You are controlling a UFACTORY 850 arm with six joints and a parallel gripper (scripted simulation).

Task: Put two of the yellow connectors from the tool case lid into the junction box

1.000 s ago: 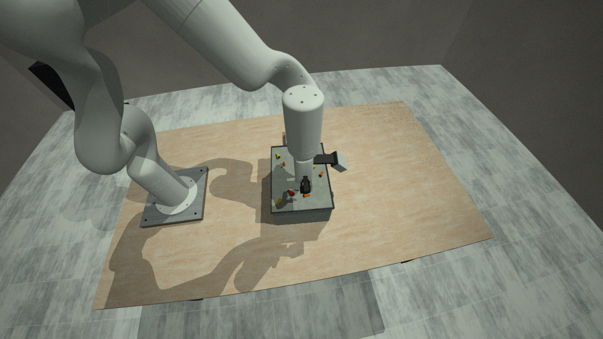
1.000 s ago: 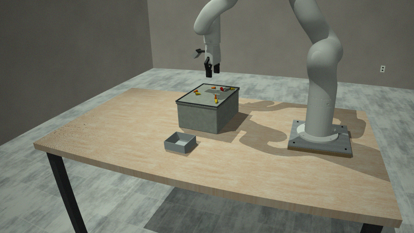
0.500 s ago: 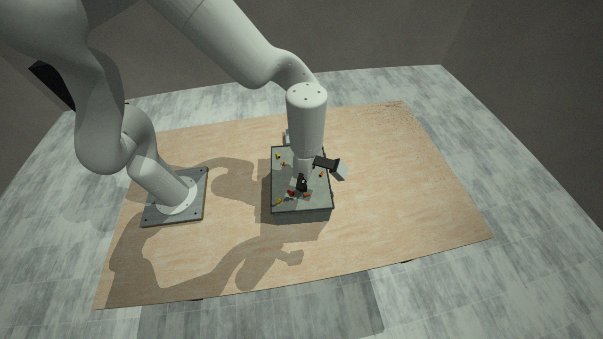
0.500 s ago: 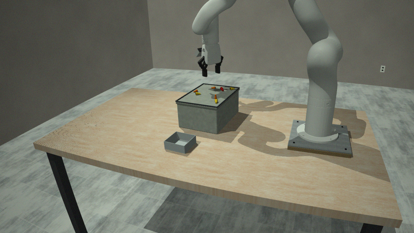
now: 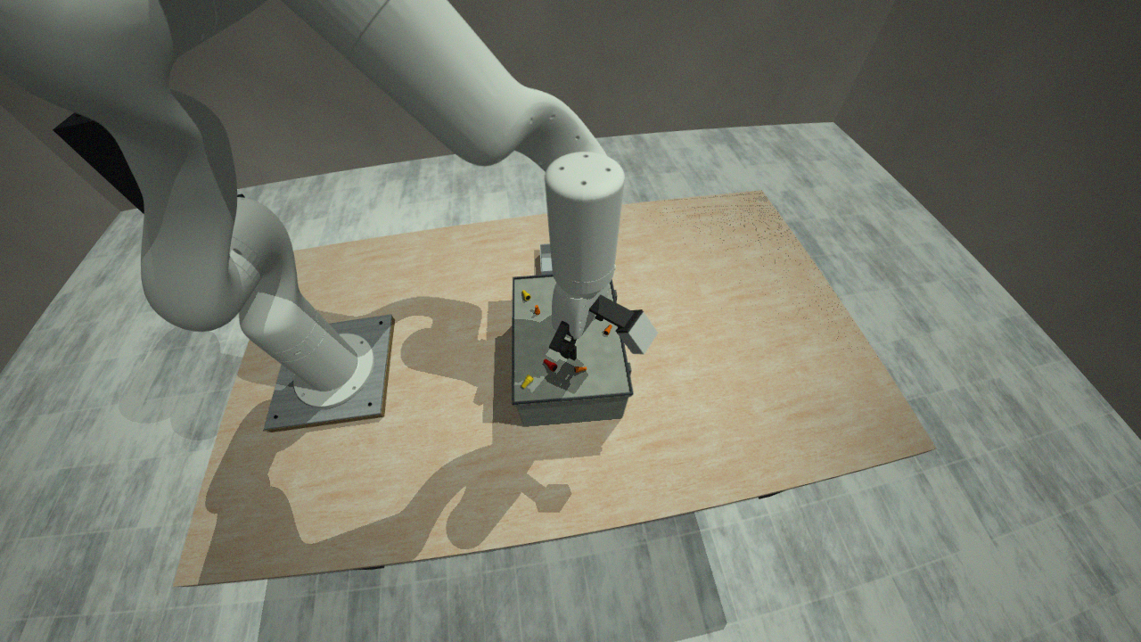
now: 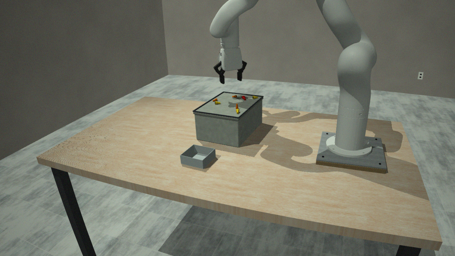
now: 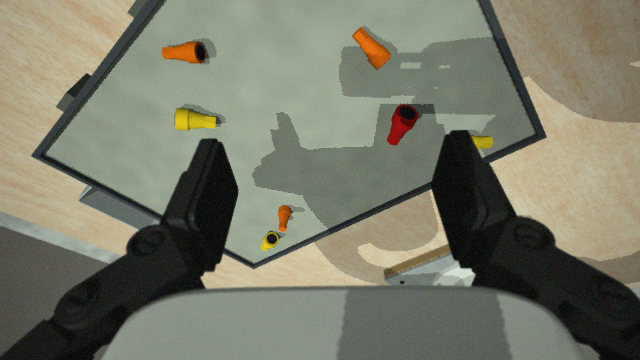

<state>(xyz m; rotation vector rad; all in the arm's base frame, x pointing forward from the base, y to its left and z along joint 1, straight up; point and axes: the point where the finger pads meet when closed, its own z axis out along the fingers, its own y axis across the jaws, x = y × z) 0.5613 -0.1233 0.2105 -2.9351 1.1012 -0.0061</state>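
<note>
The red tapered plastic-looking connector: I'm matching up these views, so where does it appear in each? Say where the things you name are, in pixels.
Top: just below and left of picture centre, on the lid's lower half.
Exterior: above and slightly right of centre, near the lid's far edge.
Wrist: upper half, right of centre, the red connector (image 5: 550, 365) (image 6: 243, 97) (image 7: 400, 129).
Shared landmark: the dark-rimmed grey case lid (image 5: 530, 339) (image 6: 206, 108) (image 7: 280, 60).

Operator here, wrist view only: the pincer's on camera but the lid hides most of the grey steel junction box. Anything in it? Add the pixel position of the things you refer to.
Observer: Exterior view: no connector shows inside the box (image 5: 544, 259) (image 6: 191, 161) (image 7: 117, 207).
Operator: Yellow tapered connector, half behind the right-hand finger in my picture. Where's the rest?
Observer: Top view shows the whole connector (image 5: 526, 382) (image 6: 255, 97) (image 7: 483, 142), lying near a lid corner.
Operator: Pincer touching the lid?
Observer: No. Exterior view: the open pincer (image 5: 564, 348) (image 6: 230, 81) (image 7: 332, 161) hangs well above the lid (image 5: 534, 343) (image 6: 222, 108) (image 7: 275, 75).
</note>
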